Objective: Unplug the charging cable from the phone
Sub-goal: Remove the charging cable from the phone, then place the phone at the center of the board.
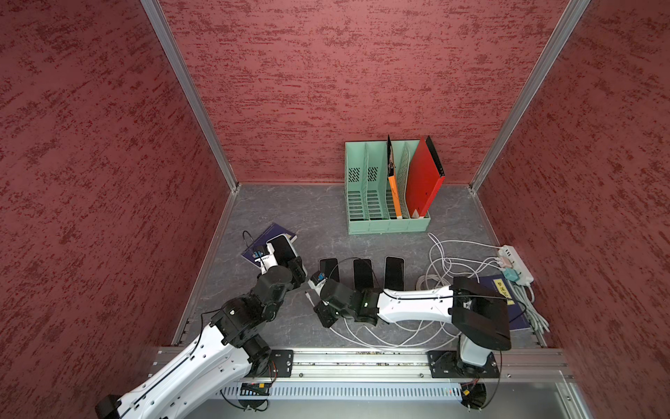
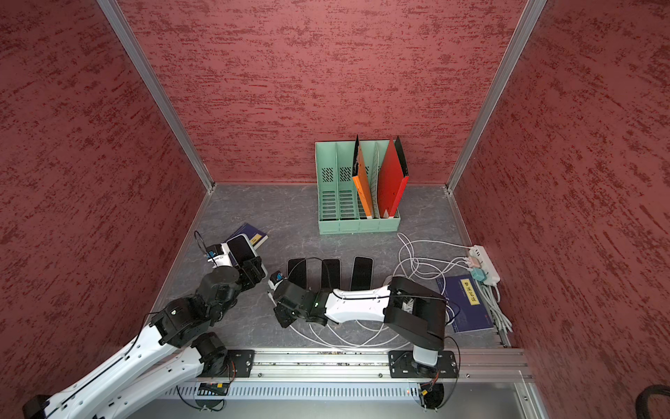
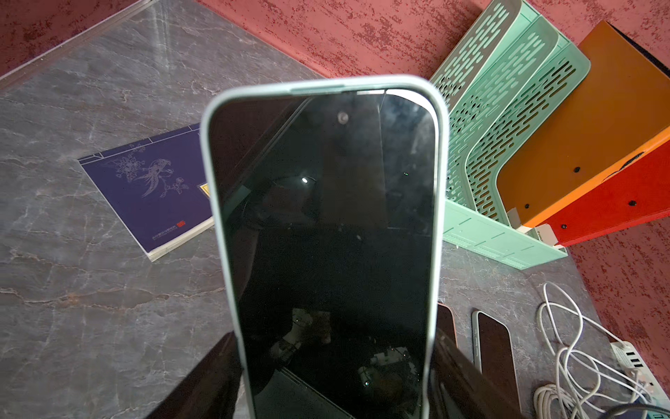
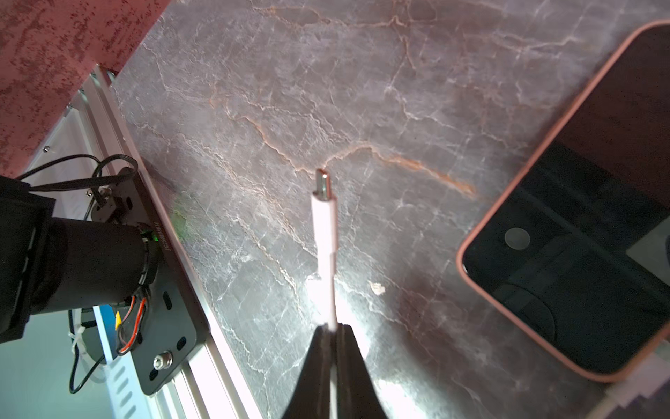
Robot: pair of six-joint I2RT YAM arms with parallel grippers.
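Unplugged: cable (image 4: pixel 324 232) free of phone (image 3: pixel 326 235).
Left jaws brace the phone by its edges; right jaws pinch the cable behind its bare plug.

Left wrist view: phone (image 3: pixel 322 235) — lower end cut off by the frame edge; purple notebook (image 3: pixel 152 188) partly hidden behind it.

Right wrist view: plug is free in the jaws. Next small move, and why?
Probably lower the right gripper toward the table and open it to lay the charging cable down. Its plug sticks out bare, in no port, and the left gripper holds the phone well apart, so the unplugging looks done.
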